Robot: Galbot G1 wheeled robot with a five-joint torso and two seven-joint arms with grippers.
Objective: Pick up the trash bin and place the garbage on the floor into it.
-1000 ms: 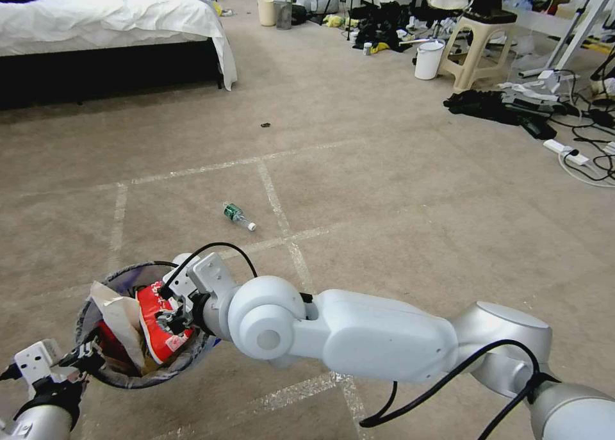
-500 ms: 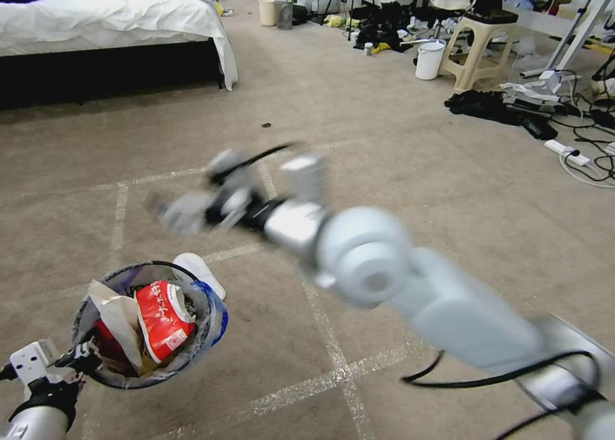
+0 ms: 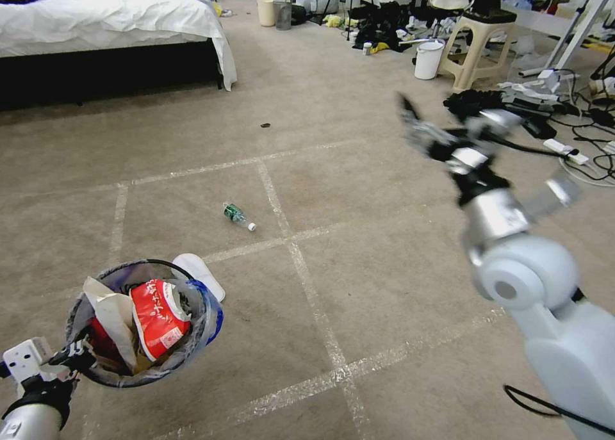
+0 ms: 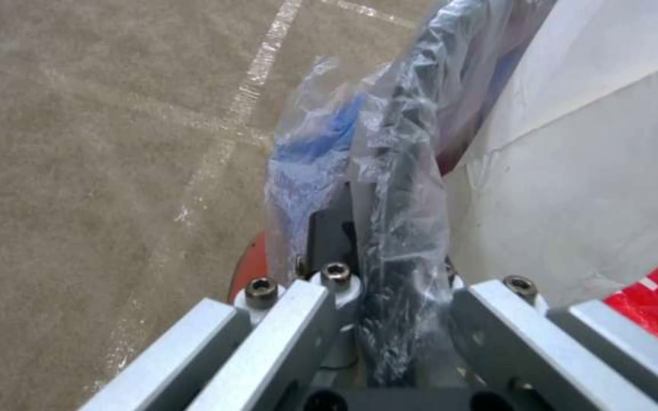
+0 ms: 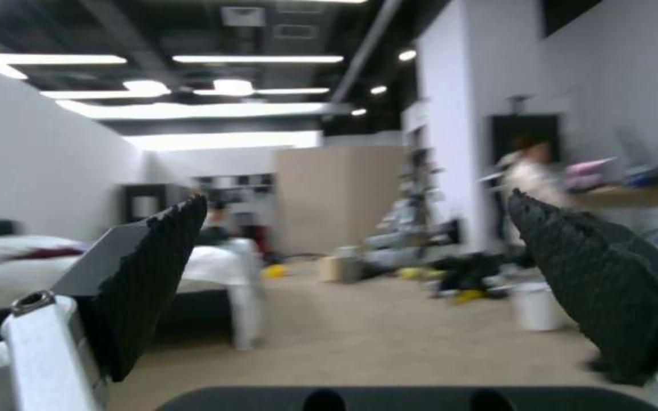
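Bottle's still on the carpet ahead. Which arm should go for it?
Right, probably. The right gripper is open and empty, raised over the floor. The left gripper is clamped on the trash bin rim, so it is occupied. The bottle lies between them, ahead of the bin.

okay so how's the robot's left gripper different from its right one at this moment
The left gripper is low by the floor, shut on the trash bin at its rim; the right gripper is raised out over the carpet, holding nothing. In the wrist views, the left fingers pinch the bag-covered rim, while the right fingers stand wide apart. Both are the same two-fingered type.
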